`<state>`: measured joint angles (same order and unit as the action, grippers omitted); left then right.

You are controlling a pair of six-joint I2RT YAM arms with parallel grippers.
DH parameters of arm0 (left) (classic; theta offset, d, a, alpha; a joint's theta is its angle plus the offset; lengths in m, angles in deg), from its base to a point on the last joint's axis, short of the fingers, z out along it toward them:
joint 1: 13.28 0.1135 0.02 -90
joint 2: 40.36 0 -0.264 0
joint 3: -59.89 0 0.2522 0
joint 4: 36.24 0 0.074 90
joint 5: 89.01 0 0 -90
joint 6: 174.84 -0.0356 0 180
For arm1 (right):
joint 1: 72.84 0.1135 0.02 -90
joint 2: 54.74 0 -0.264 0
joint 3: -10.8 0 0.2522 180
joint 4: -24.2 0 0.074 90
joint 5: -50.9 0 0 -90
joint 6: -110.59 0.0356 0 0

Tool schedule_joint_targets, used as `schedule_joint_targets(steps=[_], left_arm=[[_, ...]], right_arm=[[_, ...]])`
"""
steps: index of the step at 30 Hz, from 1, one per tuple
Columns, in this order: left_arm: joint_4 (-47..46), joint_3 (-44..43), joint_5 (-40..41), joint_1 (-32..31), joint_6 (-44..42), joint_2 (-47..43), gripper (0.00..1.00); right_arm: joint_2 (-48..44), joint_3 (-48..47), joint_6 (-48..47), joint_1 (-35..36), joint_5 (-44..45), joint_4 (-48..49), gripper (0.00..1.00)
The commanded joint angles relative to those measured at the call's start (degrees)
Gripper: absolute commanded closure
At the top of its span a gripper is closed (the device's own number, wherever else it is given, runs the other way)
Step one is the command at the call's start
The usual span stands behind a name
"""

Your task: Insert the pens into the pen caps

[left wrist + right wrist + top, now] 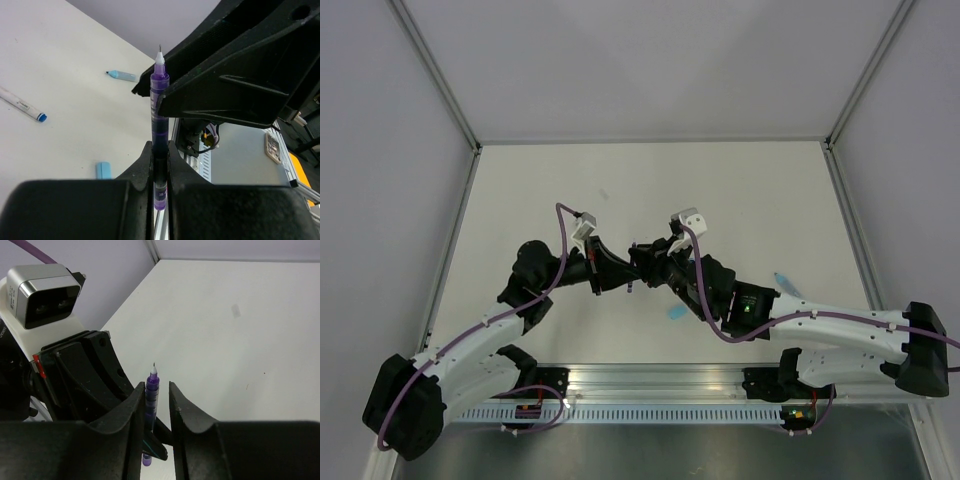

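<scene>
"What's it got there?"

"The left tool (160,146) is clamped low on the barrel of a dark purple pen (159,100), nib pointing up, held above the surface (60,55). The right tool (156,386) has its fingers narrowly apart on either side of the same pen. There's a sliver of gap, so it isn't gripping."

"A handover, then?"

"Looks like it to me. I'd want the right one to close squarely on the barrel, clear of the nib, before the left lets go, or that thin stick will twist."

"And the caps?"

"One pale-blue cap (102,170) lies on the surface below. Another pale-blue piece (122,75) and a white pen with a blue end (22,106) lie farther off."
</scene>
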<state>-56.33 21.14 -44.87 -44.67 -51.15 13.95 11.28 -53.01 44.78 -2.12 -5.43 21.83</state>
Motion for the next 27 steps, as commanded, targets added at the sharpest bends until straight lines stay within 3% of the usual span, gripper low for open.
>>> schedule_joint_targets(steps=[1,7,8,10,12,17,24,27], left_arm=[[-4.7,0.1,-3.6,-0.5,1.0,-1.4,0.98],[-6.5,0.4,-5.2,-0.5,1.9,-1.4,0.98],[-6.5,0.5,-5.1,-0.5,1.9,-1.5,0.98],[-6.5,0.6,-5.0,-0.5,1.9,-1.8,0.98],[-6.1,0.6,-4.6,-0.5,1.9,-1.9,0.97],[-5.3,0.1,-4.4,-0.5,1.6,-1.5,0.72],[-5.4,0.1,-4.3,-0.5,1.6,-1.5,0.71],[-5.4,0.1,-4.4,-0.5,1.6,-1.4,0.66]], right_arm=[[-0.2,0.2,-0.2,-0.5,-0.1,1.8,0.69],[1.8,-0.3,0.2,-0.7,-1.9,3.0,0.72],[2.0,-0.4,0.2,-0.6,-1.9,3.0,0.82],[2.4,-0.6,0.4,-0.6,-1.9,2.9,0.93],[2.1,-0.8,0.6,-0.7,-1.9,2.8,0.99],[0.1,-1.4,1.0,-1.5,-1.3,1.5,1.00],[-1.6,-1.4,1.1,-1.6,-1.4,0.6,1.00],[-1.8,-1.3,1.3,-1.8,-1.2,0.7,1.00]])
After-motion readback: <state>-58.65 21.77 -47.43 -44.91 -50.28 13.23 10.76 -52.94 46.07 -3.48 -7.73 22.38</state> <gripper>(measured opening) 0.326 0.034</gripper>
